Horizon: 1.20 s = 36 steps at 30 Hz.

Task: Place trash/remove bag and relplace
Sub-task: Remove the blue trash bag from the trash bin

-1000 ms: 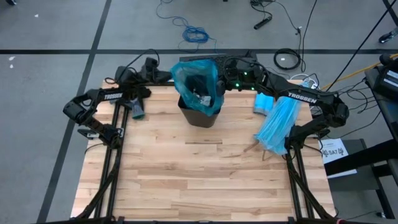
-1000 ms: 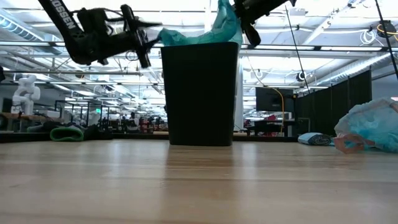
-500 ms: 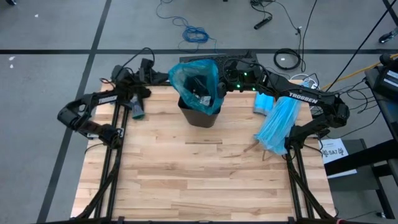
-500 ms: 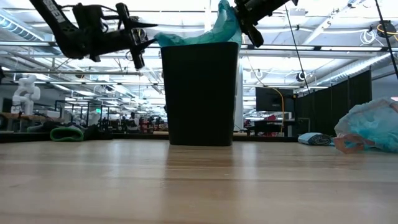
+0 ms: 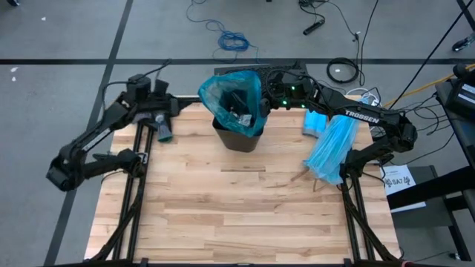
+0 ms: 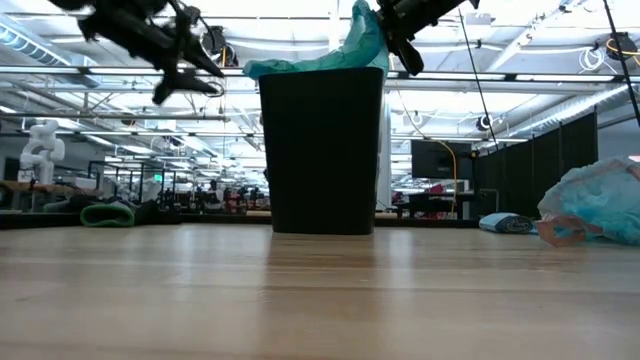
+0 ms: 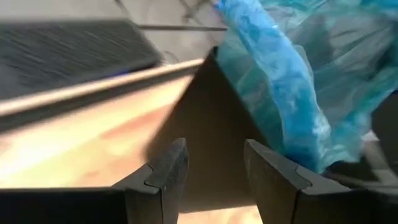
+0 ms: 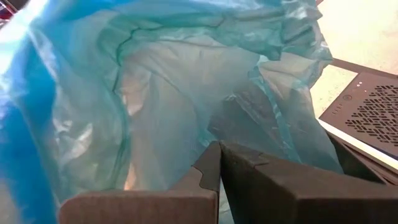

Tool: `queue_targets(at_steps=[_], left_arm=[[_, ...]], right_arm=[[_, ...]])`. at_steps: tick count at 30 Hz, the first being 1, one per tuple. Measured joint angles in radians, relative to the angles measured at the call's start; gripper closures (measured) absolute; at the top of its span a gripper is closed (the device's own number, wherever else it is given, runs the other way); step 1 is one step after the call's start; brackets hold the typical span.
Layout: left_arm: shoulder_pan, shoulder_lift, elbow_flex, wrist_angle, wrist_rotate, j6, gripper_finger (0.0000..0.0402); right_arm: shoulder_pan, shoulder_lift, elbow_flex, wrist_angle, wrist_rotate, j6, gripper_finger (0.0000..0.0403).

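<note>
Right gripper (image 5: 264, 104) clamped on teal bin liner (image 5: 231, 95) rim above black bin (image 6: 322, 150); left gripper (image 7: 213, 180) apart, empty, beside bin.

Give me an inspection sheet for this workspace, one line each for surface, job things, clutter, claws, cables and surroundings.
Surface: wooden table, near half bare.
Job things: black bin at the far middle; teal bag lines it, its rim pulled up above the bin's right side; trash scraps inside.
Clutter: pale blue plastic bag lying on the right; a small grey-teal object at the far left edge.
Claws: left claw open, empty, facing the bin's left side; right claw shut on the bag's rim.
Cables: blue cable coil and black leads on the floor beyond the table.
Surroundings: open hall with ceiling lights; no people seen.
</note>
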Motion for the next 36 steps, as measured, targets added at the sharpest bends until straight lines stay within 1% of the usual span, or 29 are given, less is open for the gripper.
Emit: queue_targets(at_steps=[1, 2, 6, 7, 10, 12, 17, 22, 29, 32, 34, 36], left_arm=[[-0.008, -0.023, 0.017, -0.043, -0.038, 0.031, 0.024], [-0.014, -0.043, 0.029, -0.052, -0.053, 0.052, 0.024], [-0.028, -0.113, 0.039, -0.001, -0.056, 0.059, 0.024], [-0.032, -0.127, 0.04, 0.009, -0.056, 0.045, 0.024], [-0.038, -0.158, 0.04, 0.015, -0.056, -0.063, 0.0239], [-0.039, -0.165, 0.04, 0.029, -0.061, -0.092, 0.024], [-0.039, -0.157, 0.04, 0.036, -0.026, -0.097, 0.024], [-0.039, -0.152, 0.039, 0.032, -0.069, -0.089, 0.024], [-0.039, -0.121, 0.039, 0.011, -0.06, -0.079, 0.024], [-0.04, -0.102, 0.039, -0.005, -0.04, -0.072, 0.0241], [-0.04, -0.095, 0.039, -0.019, -0.039, -0.064, 0.0253], [-0.04, -0.086, 0.039, -0.028, -0.038, -0.041, 0.0282]], right_arm=[[0.0, 0.0, 0.0, 0.0, 0.0, -0.001, 0.0403], [0.0, 0.0, 0.0, 0.0, 0.0, -0.003, 0.0403], [0.0, 0.0, 0.0, 0.001, 0.0, -0.005, 0.0403], [0.0, 0.0, 0.0, 0.001, 0.0, -0.006, 0.0403], [0.0, 0.0, 0.0, 0.003, 0.0, -0.009, 0.0403], [0.0, 0.0, 0.0, 0.009, 0.0, -0.009, 0.0403], [0.0, 0.0, 0.0, 0.018, 0.0, -0.008, 0.0403], [0.0, 0.0, 0.0, 0.019, 0.0, 0.003, 0.0403], [0.0, -0.003, 0.0, 0.003, 0.001, 0.028, 0.0403], [-0.009, -0.023, 0.0, -0.04, 0.031, 0.032, 0.0403], [-0.019, -0.048, 0.0, -0.076, 0.065, 0.031, 0.0403], [-0.03, -0.077, 0.0, -0.104, 0.079, 0.031, 0.0403]])
